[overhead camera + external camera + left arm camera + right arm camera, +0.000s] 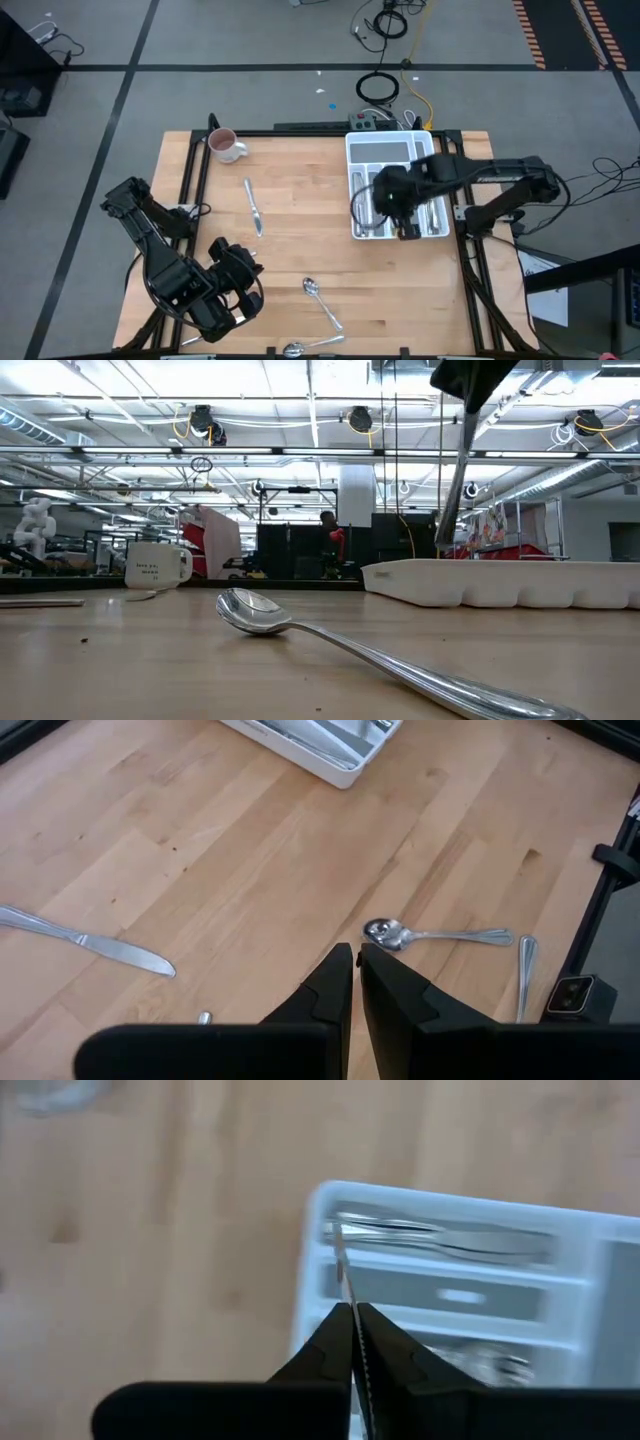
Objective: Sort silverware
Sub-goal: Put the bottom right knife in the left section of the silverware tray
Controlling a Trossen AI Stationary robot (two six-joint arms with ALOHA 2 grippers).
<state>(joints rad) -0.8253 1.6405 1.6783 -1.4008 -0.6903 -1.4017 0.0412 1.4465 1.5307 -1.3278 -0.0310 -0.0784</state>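
Note:
My right gripper (388, 205) hangs over the near-left part of the white tray (352, 150), shut on a slim silver knife (341, 1265). In the low view the knife (455, 480) hangs down from the gripper (470, 385) to the height of the tray rim (500, 575). Several silver pieces lie in the tray's slots (440, 1240). On the wood lie flat a knife (253, 207), a spoon (322, 300) and a second spoon (295, 348) at the near edge. My left gripper (355, 960) is shut and hovers near the table's near-left corner (240, 272), touching nothing. My right gripper pinches the knife between its two fingers (325, 1342), on the toothed stretch of its blade. The fingers come from above, pointing down, along the knife. The knife hangs nearly upright, slightly slanted; whether its lower end (443, 545) touches the tray I cannot tell.
A white-and-pink mug (225, 145) stands at the far-left corner. A dark frame (300, 130) runs around the table. Bare wood (300, 240) spreads between the tray and the loose pieces. Cables (385, 90) lie on the floor beyond the far edge.

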